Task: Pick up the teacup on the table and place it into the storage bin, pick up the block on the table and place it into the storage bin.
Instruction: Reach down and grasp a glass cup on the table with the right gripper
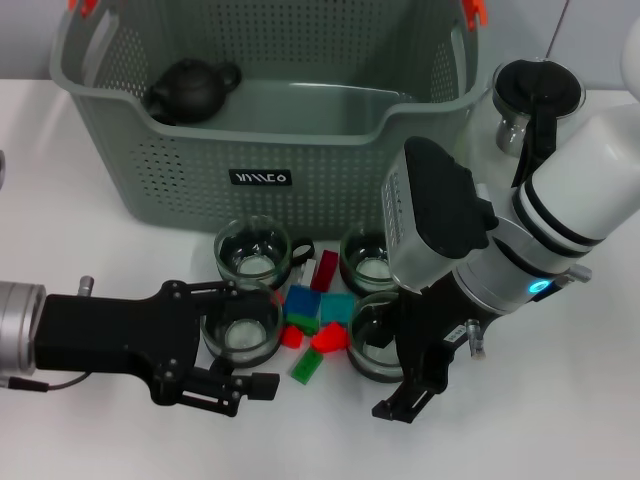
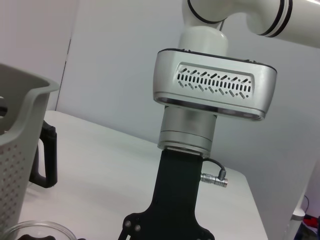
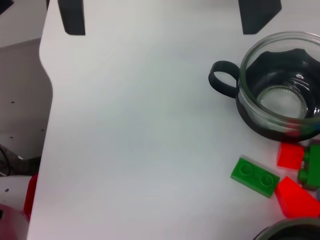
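Several glass teacups stand in front of the storage bin [image 1: 120, 150]. My left gripper [image 1: 268, 340] reaches in from the left, open, its black fingers on either side of the near-left teacup [image 1: 240, 335]. My right gripper [image 1: 410, 385] is open beside the near-right teacup [image 1: 372, 335], which also shows in the right wrist view [image 3: 277, 100]. There the fingertips [image 3: 72, 17] stand wide apart off to one side of it. Between the cups lie a green block [image 1: 305, 368] [image 3: 254, 176], red blocks [image 1: 328, 340] and a blue block [image 1: 300, 303].
A dark teapot [image 1: 190, 90] sits inside the bin. A glass pot with a black handle [image 1: 535, 100] stands to the bin's right. Two more teacups [image 1: 252, 255] [image 1: 370, 262] stand close to the bin. The table's front edge [image 3: 45, 130] is near.
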Controlling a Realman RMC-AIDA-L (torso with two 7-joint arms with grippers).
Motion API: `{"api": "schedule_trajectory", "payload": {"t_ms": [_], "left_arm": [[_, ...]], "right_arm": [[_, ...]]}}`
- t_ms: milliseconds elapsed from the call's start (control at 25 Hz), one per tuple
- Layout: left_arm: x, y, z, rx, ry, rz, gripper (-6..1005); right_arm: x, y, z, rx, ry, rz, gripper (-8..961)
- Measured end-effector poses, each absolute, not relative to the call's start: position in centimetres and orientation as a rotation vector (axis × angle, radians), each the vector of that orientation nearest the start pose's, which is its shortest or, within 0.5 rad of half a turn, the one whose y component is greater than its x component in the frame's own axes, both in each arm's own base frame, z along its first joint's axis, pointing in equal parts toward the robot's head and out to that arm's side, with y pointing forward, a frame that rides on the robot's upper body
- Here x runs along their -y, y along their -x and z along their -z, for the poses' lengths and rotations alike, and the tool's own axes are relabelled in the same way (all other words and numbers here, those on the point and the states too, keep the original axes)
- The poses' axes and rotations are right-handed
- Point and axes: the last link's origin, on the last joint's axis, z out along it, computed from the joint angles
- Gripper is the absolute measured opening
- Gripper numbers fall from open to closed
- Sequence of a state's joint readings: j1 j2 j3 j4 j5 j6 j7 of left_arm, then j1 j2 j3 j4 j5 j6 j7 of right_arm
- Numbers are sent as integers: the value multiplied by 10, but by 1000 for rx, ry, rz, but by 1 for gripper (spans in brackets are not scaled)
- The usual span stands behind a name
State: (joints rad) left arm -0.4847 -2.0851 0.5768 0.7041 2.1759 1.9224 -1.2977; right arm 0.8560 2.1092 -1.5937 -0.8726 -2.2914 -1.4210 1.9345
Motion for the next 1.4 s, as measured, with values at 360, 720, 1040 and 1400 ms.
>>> {"api": "schedule_trajectory", "payload": {"t_ms": [360, 720, 1040, 1400], "left_arm": [[-273, 265, -10, 518, 2987, 805, 934], [-274, 266, -10, 518, 2984, 803, 934], [-274, 266, -9, 519, 2980, 800, 935], [-274, 266, -9, 519, 2978, 805, 935]], "right_arm": [[-338, -147, 101, -81, 3197, 596, 915], [-338, -148, 102, -74, 3198, 607, 916], [-339, -145, 101, -69, 3184, 630, 916], [-342, -141, 102, -26, 3152, 714, 916]]}}
